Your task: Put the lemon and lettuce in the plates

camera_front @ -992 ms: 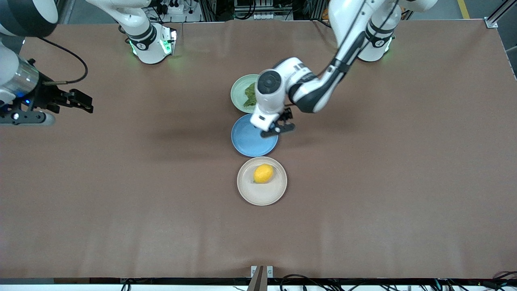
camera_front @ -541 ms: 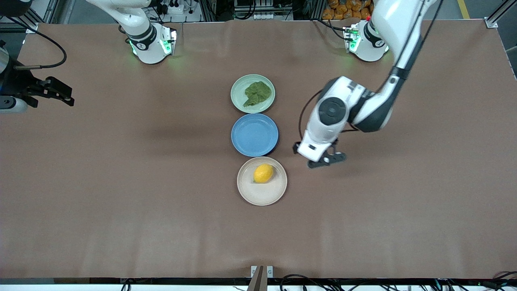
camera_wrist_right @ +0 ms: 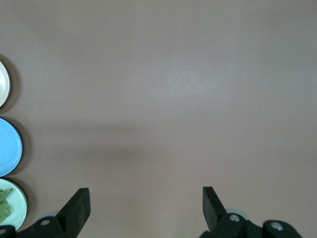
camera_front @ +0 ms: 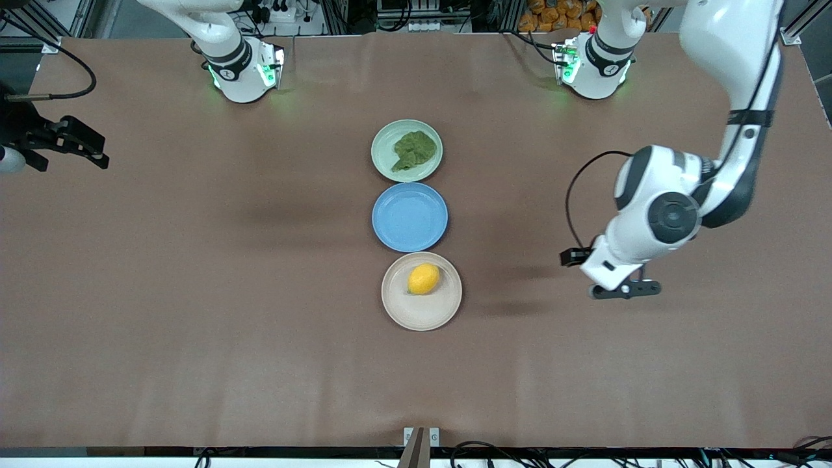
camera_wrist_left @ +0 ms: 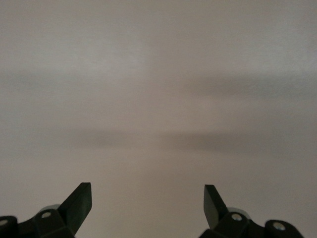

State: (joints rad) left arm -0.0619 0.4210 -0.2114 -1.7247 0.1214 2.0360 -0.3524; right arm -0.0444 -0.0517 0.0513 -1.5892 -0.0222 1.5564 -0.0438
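The yellow lemon lies in the beige plate, the plate nearest the front camera. The dark green lettuce lies in the mint plate, nearest the robot bases; its edge shows in the right wrist view with the mint plate and the beige plate. My left gripper is open and empty over bare table toward the left arm's end; it shows open in the left wrist view. My right gripper is open and empty at the right arm's end of the table, also seen in the right wrist view.
An empty blue plate sits between the two other plates, also in the right wrist view. The brown table stretches bare on both sides of the plate row.
My left gripper has moved from over the blue plate out toward the left arm's end of the table, uncovering the lettuce. My right gripper has drawn back farther toward the right arm's end.
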